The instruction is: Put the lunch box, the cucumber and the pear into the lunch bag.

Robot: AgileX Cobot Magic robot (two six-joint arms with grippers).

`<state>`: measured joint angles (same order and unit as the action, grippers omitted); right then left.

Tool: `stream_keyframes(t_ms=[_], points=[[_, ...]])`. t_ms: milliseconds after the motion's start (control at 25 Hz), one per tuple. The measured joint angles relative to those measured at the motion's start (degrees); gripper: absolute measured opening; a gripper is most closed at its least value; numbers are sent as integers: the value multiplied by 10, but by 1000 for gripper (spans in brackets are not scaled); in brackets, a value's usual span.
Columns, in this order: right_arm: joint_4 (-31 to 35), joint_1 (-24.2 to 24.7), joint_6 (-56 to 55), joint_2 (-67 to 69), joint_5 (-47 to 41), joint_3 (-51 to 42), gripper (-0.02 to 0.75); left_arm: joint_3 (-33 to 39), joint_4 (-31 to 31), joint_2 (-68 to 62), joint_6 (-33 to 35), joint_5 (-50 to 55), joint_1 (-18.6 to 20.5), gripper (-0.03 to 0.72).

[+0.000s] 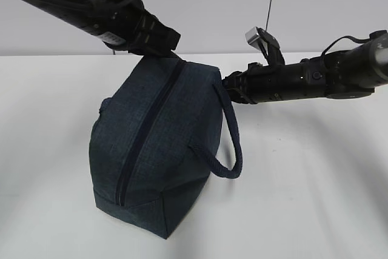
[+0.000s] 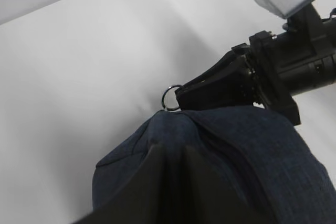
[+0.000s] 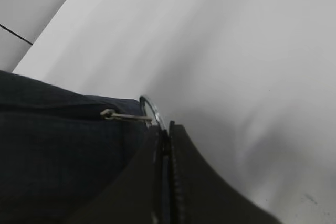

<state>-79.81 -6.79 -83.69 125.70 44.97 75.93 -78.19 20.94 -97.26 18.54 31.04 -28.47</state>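
The dark navy lunch bag [image 1: 163,150] stands on the white table with its long zipper [image 1: 142,137] closed. My left gripper [image 1: 162,47] comes down on the bag's far top end, and in the left wrist view its fingers [image 2: 157,166] are shut on a fold of the bag's fabric [image 2: 247,150]. My right gripper [image 1: 229,87] reaches in from the right at the bag's far end. Its jaws [image 3: 167,127] are shut on the metal ring pull [image 3: 149,109], which also shows in the left wrist view as a ring pull [image 2: 170,98]. The lunch box, cucumber and pear are out of view.
One looped handle [image 1: 233,144] hangs off the bag's right side toward the table. White tabletop [image 1: 315,186] surrounds the bag, and a pale wall rises behind the table's far edge [image 1: 60,54].
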Motion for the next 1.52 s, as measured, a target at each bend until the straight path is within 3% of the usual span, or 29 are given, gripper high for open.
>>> stream_keyframes(t_ms=[520,680,880,960,1320,1520], points=[[1,0,-2,0,11,2,13,1,0,4,0,-4,0,18],[2,1,-2,0,2,2,91,1,0,9,0,0,0,18],[2,3,-2,2,-4,2,268,1,0,15,0,0,0,18],[2,3,-2,2,-4,2,305,1,0,15,0,0,1,18],[-1,3,3,-35,-50,2,331,-4,6,-9,2,5,1,17],[-35,3,5,-72,-95,2,331,-4,-2,-13,2,2,1,41]])
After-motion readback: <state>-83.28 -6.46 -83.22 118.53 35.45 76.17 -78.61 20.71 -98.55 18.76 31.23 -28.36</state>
